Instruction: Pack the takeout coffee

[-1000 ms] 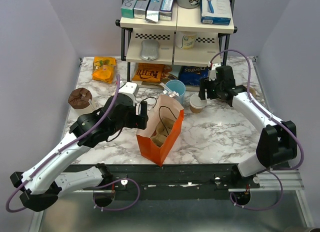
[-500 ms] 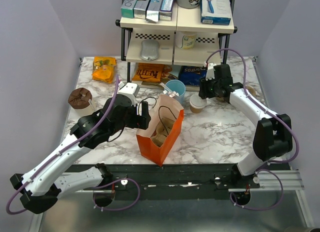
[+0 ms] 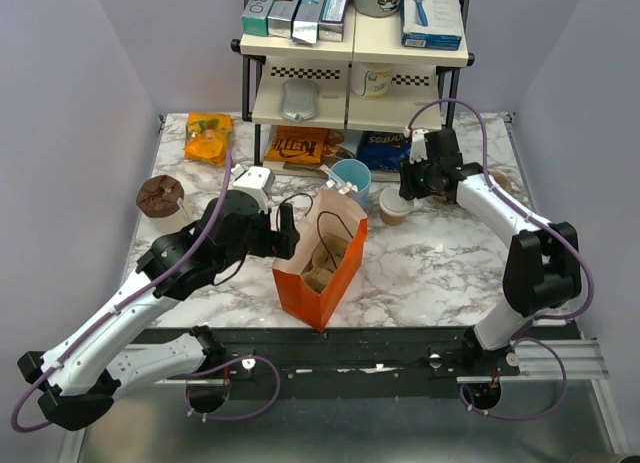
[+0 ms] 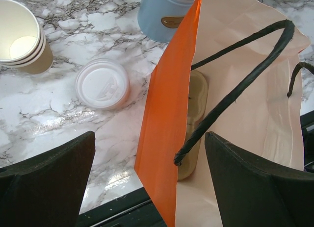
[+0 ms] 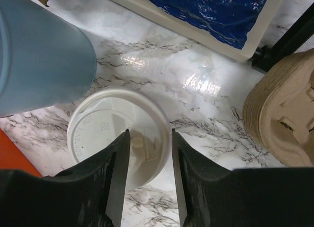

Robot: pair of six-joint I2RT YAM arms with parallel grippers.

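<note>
Right hand (image 5: pixel 149 134) narrowed over the takeout coffee (image 5: pixel 93 124) lid, can't tell if gripping. Coffee on bench (image 5: pixel 206 85), lower left of frame. Blue cup (image 5: pixel 39 55) just beside, upper left. Bare bench toward pulp tray stack (image 5: pixel 284 114) at right edge. Left hand (image 4: pixel 149 136) wide, straddling orange bag (image 4: pixel 162 138) rim.

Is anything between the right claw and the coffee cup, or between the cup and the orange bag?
Nothing visible. The right claw hangs right over the takeout coffee lid. The orange bag stands open nearby; the blue cup sits off that path, but black handles cross the bag's mouth.
</note>
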